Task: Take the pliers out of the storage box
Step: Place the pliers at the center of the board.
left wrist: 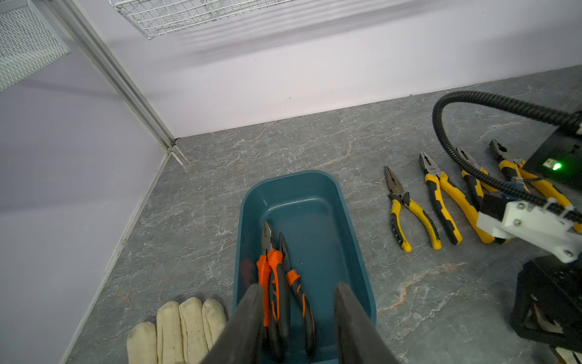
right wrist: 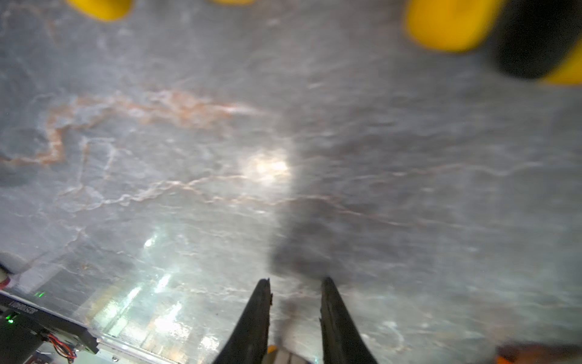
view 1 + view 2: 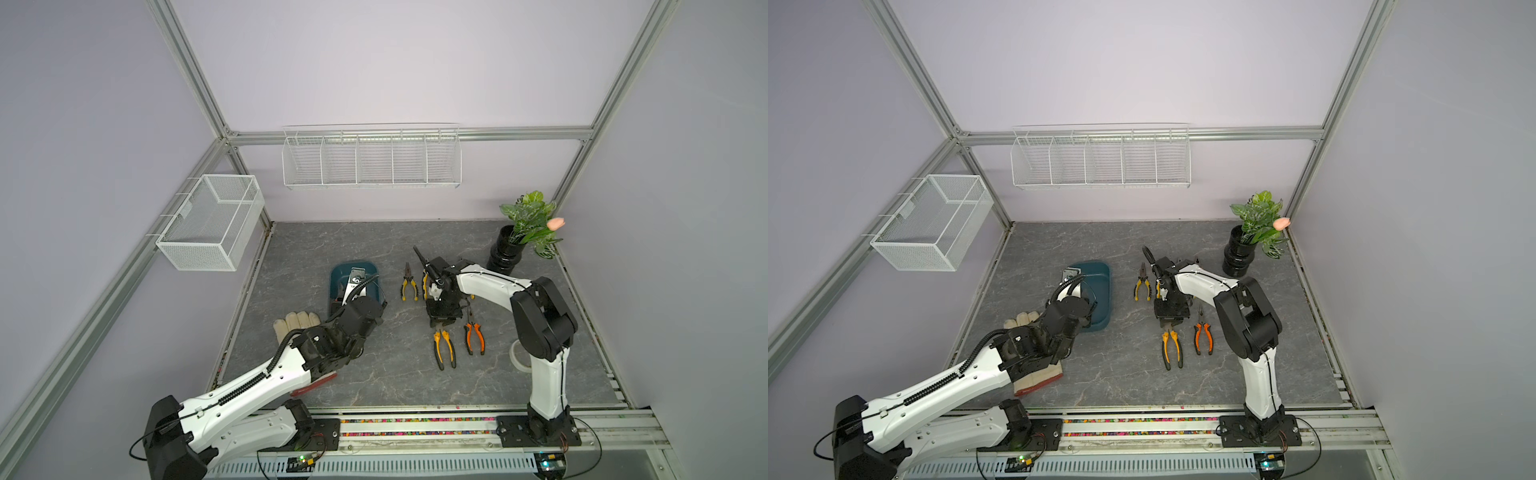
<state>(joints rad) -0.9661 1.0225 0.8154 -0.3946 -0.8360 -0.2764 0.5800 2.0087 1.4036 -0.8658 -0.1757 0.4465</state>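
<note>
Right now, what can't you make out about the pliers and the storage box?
- Top views: the left arm covers much of the storage box, so the pliers inside cannot be counted.
- Left wrist view: the orange pliers' handle ends sit behind the left gripper and are cut by the frame edge.
- Top views: the right arm covers several yellow pliers.
- Right wrist view: blurred, with yellow handles cut off at the edge.

In a top view the teal storage box [image 3: 1101, 291] lies at nine o'clock from small yellow-handled pliers [image 3: 1142, 286]. From the right end effector [image 3: 1169, 324], longer yellow-handled pliers [image 3: 1172, 348] lie at six o'clock, orange-handled pliers [image 3: 1203, 337] at five.
</note>
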